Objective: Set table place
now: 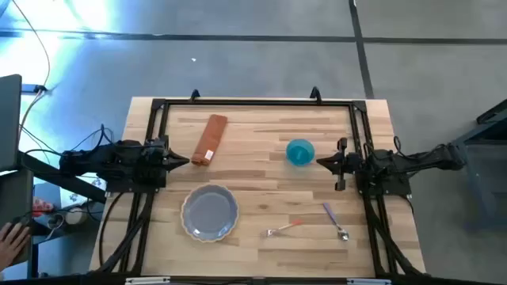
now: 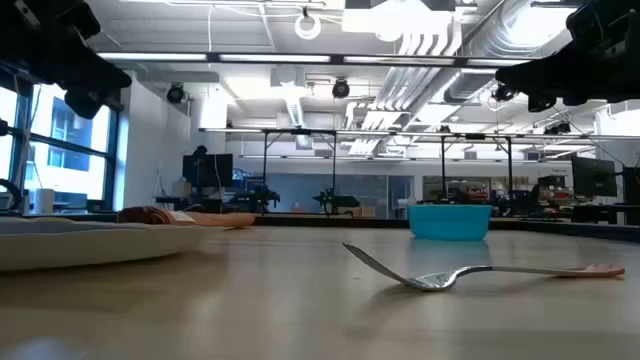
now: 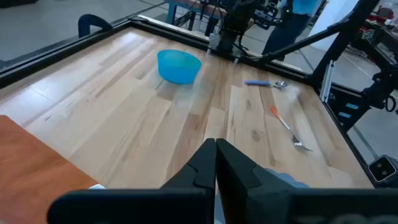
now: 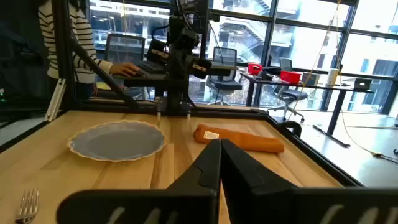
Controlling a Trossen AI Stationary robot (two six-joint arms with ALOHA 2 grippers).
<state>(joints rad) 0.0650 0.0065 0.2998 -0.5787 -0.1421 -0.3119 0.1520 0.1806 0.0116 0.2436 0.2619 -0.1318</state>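
**Place setting: nothing gripped yet, pieces scattered**

Near edge of the surface (image 1: 261, 178): scalloped grey plate (image 1: 210, 211) left of centre; fork (image 1: 283, 229) with an orange handle and spoon (image 1: 334, 221) with a purple handle lie to its right, apart from each other and from the plate. Mid-depth: left gripper (image 1: 181, 161) and right gripper (image 1: 323, 162) face each other across the boards, each with fingers pressed together, holding nothing. Blue bowl (image 1: 299, 152) sits just beside the right gripper. Far side: orange rolled napkin (image 1: 210, 140), lying lengthwise near the left gripper.

Judgement: first move is still pending. The plate is the natural anchor; leave it put and bring the rest to it. Flat cutlery needs a spread gripper coming straight down across the handle, fingertips close to the wood. Risk: the fork skids or pivots instead of lifting. Right arm suits cutlery and bowl; left arm suits the napkin.
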